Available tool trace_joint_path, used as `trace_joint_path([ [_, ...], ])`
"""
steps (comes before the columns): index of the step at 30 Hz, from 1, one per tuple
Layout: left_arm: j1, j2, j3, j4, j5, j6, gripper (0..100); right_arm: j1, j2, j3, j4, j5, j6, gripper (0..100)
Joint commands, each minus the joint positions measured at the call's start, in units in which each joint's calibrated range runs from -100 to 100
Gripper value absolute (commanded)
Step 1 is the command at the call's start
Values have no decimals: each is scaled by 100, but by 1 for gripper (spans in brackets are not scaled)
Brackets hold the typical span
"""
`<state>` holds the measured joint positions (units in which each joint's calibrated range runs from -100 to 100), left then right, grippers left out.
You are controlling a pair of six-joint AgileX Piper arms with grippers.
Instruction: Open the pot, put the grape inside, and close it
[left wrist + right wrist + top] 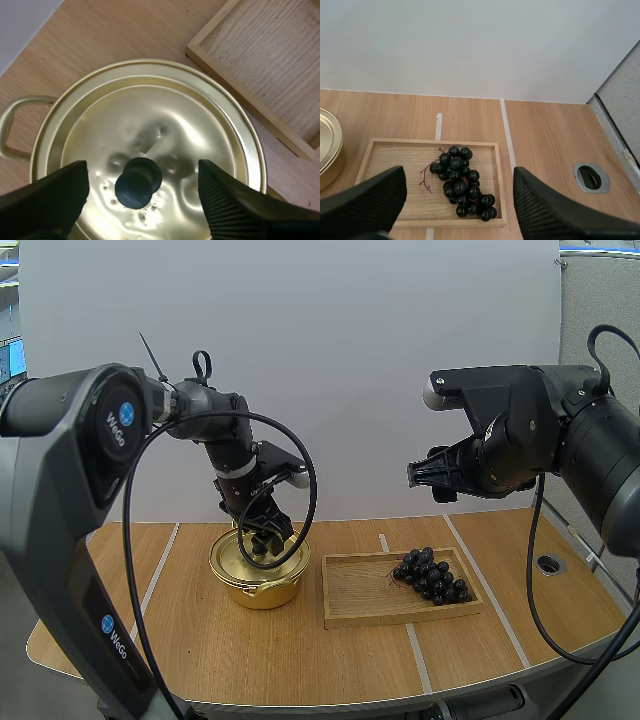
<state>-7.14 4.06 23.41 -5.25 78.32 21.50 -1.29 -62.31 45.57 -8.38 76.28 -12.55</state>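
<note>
High view, surface: we see a wooden table [200,640] crossed by pale tape lines [414,645]. A white panel [330,350] stands behind it, and a round metal grommet [549,564] is set into it at the right of the frame.
Pot: the golden pot [262,585] sits left of centre on the table with its lid [165,130] on. A black knob [138,182] stands at the lid's middle.
Tray: the wooden tray [360,595] lies just right of the pot, near it but not touching.
Grapes: the dark bunch of grapes [432,575] rests in the tray's right half.
Left arm: it reaches in from the left edge of the frame, elbow high and wrist bent down over the pot.
Left gripper [262,540]: spread wide and empty. In the left wrist view we see its ribbed fingers [220,205] flank the knob without touching it.
Right arm: it enters from the right edge, held high with the forearm roughly level.
Right gripper [418,476]: it hangs well above the tray. The right wrist view shows its fingers parted and holding nothing, with the grapes far below.
</note>
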Motion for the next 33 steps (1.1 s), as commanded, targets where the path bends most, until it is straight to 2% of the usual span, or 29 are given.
trace_joint_path([
  [1,-28,60,-81,18,-83,-16,100,-23,1,-72,-13,-23,-18,100],
  [11,-28,60,-81,18,-106,-16,100,-23,1,-72,-13,-23,-18,100],
  [12,-28,60,-81,18,-106,-27,93,-23,1,-72,-13,-23,-18,100],
  [13,-28,60,-81,18,-90,-27,73,-23,1,-72,-13,-23,-18,100],
  [15,-28,60,-81,18,-90,-27,42,-23,1,-72,-13,-23,-18,100],
  [16,-28,60,-81,18,-90,-27,29,-23,1,-72,-13,-23,-18,100],
  [17,-28,60,-81,18,-90,-27,11,-23,1,-72,-13,-23,-18,100],
  [18,-28,60,-81,18,-90,-27,1,-23,1,-72,-13,-23,-18,100],
  [33,-28,-393,-474,18,120,-175,0,-23,1,-72,-13,-23,-18,100],
])
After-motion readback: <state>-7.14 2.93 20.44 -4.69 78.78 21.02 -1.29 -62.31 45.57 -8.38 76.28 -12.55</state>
